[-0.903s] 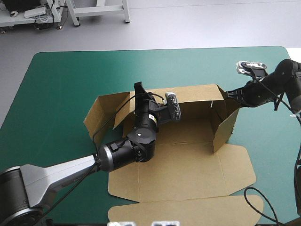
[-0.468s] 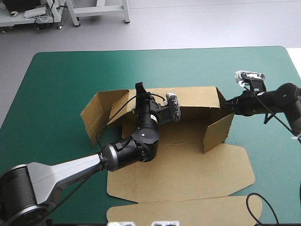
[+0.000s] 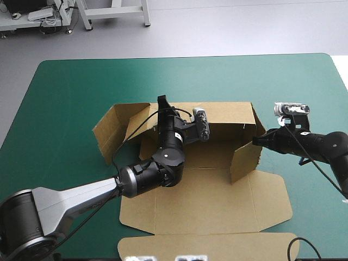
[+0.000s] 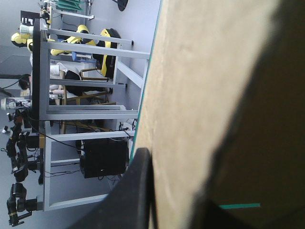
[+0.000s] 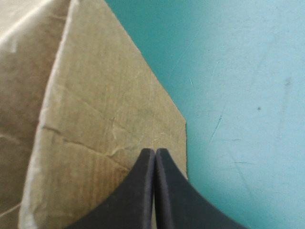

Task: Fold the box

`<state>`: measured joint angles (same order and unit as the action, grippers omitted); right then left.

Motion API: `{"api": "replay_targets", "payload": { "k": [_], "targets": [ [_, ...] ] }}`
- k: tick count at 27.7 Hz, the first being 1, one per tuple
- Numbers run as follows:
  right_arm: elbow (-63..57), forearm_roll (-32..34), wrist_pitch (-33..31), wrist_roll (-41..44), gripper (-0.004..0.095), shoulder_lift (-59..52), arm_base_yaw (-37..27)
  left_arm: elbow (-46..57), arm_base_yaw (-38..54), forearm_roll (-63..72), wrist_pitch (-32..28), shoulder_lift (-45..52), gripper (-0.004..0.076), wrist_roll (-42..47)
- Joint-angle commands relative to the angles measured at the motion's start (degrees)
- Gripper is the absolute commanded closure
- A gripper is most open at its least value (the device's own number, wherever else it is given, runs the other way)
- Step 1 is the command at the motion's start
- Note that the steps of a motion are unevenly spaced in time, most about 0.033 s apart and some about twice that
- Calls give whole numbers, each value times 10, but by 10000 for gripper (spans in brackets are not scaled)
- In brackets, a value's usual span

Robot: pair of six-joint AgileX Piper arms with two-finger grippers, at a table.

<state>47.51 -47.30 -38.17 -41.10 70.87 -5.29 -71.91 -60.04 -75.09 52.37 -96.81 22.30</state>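
**Both grippers at the half-raised box**

The brown box (image 3: 206,201) lies on the teal-green cover (image 3: 70,98), from the table's middle toward 6 o'clock, where its last panel reaches the near edge. It is an open tray in the making. The far wall (image 3: 228,114) stands upright at the box's 12 o'clock. The left side flap (image 3: 111,133) leans outward at 9 o'clock. The right side flap (image 3: 243,159) stands at 3 o'clock, swung inward over the floor. The lid (image 3: 209,247) lies flat at 6 o'clock.

The left gripper (image 3: 161,104) sits on the top edge of the far wall, toward its 9 o'clock end. In the left wrist view one black finger (image 4: 136,191) lies along the outer face of the board, with the sheet just beside it. The claw is all but closed and pinches the wall.

The right gripper (image 5: 155,152) comes in from 3 o'clock. Its two fingers meet in one pointed arch, closed with nothing between them. The tip touches the outer face of the right side flap near its free edge, and bare cover lies just beyond.
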Motion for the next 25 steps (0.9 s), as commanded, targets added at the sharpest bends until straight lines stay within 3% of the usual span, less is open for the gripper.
{"api": "replay_targets", "payload": {
  "k": [1, 11, 19, 25],
  "targets": [
    [11, -29, 5, -26, 926, -32, -2, -11, -3, 19, -2, 16, 733, 9],
    [10, -29, -32, -128, 902, -35, -2, -11, -3, 19, -2, 16, 733, 9],
    [17, 68, -90, -182, 586, -35, 1, -11, -3, 19, -2, 16, 733, 9],
    [17, 46, -81, -206, 416, -32, 6, -11, -3, 19, -13, 16, 733, 9]
  ]
}}
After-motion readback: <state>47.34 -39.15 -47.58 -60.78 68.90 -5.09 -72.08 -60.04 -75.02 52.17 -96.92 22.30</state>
